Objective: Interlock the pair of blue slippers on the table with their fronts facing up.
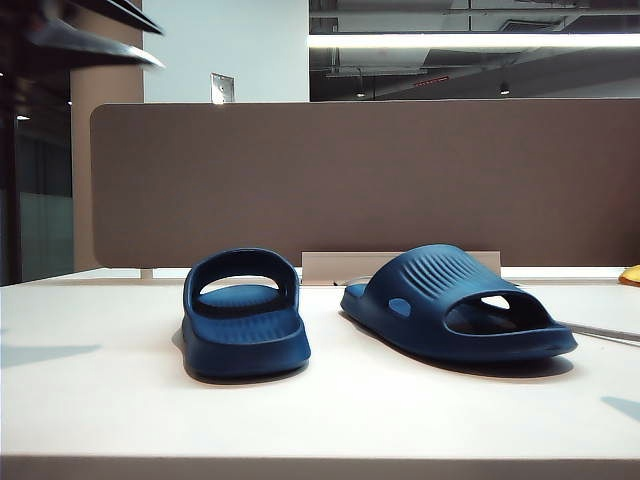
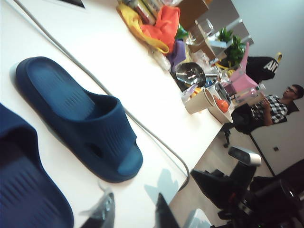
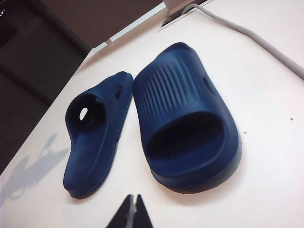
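Behind the divider panel (image 1: 360,180) I see a pale wall (image 1: 225,50), a ceiling light strip (image 1: 470,41) and dark pipework. Past the counter's far end sit clutter (image 2: 152,23), plants (image 2: 231,45) and a seated person (image 2: 273,107).

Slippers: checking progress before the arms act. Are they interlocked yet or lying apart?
Apart. The left slipper and right slipper each rest sole-down on the table, white tabletop visible between them.
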{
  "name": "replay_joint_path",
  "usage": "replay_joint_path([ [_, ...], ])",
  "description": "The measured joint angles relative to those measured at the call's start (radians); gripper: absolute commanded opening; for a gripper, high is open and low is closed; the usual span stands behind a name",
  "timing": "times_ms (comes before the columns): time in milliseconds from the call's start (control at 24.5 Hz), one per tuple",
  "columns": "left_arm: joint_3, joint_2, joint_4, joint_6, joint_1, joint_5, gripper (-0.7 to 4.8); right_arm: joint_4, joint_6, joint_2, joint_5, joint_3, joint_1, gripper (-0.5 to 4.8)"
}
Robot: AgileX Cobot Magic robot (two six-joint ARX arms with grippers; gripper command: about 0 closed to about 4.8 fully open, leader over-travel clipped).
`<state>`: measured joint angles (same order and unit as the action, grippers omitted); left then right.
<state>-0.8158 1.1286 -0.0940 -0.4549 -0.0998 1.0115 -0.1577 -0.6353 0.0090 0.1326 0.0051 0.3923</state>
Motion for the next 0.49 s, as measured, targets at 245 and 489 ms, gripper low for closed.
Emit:
replay_joint_path([
  [245,-0.184,0.307,-0.016,0.138,0.008,-0.014,1.35,-0.019,0.0,-0.001,0.018,0.0,0.0,-0.01],
  [489,-0.307,0.504,-0.111,0.297,0.008,-0.155,2.51,-0.019,0.0,-0.001,0.036,0.0,0.0,-0.01],
])
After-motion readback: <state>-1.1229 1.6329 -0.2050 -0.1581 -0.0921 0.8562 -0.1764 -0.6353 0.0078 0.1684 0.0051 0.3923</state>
